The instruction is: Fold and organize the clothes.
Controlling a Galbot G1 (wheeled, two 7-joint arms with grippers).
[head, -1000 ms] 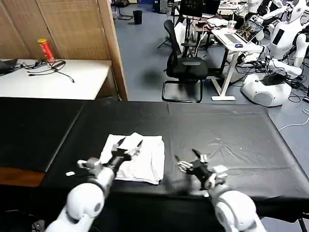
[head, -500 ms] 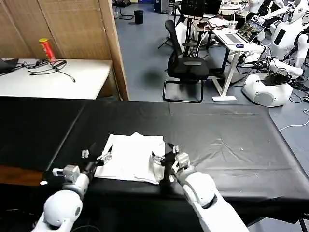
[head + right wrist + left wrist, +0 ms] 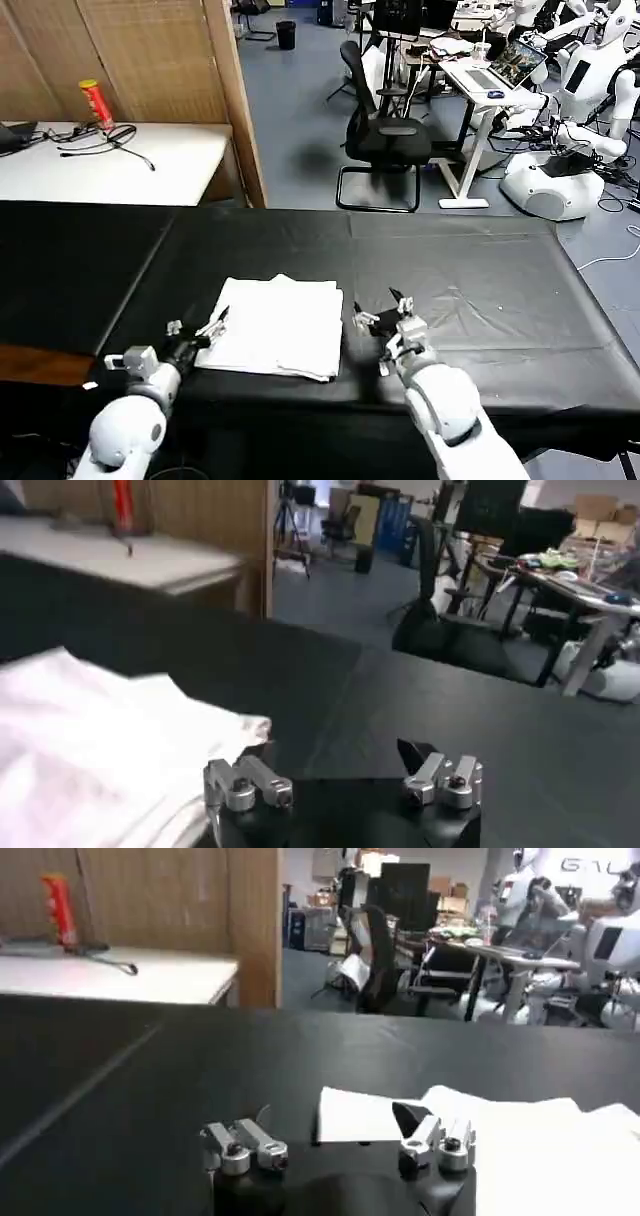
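Black table cover [image 3: 470, 270] spread over the near table, white side table [image 3: 120, 165] behind it at the left, red can [image 3: 96, 104] and black cables [image 3: 105, 140] set on that table, black office chair [image 3: 385, 135] placed beyond, wooden partition [image 3: 130, 60] behind

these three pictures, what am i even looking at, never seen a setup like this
It is a two-armed robot at a table with a black table cover. The large picture comes from a camera on its head, looking down. The other two come from cameras on its wrists, each looking out past its own pincer.

A folded white T-shirt lies flat on the cover. The left pincer sits at the shirt's left edge, the right pincer just off its right edge. Both are open and hold nothing. Behind the table are a white desk and an office chair.
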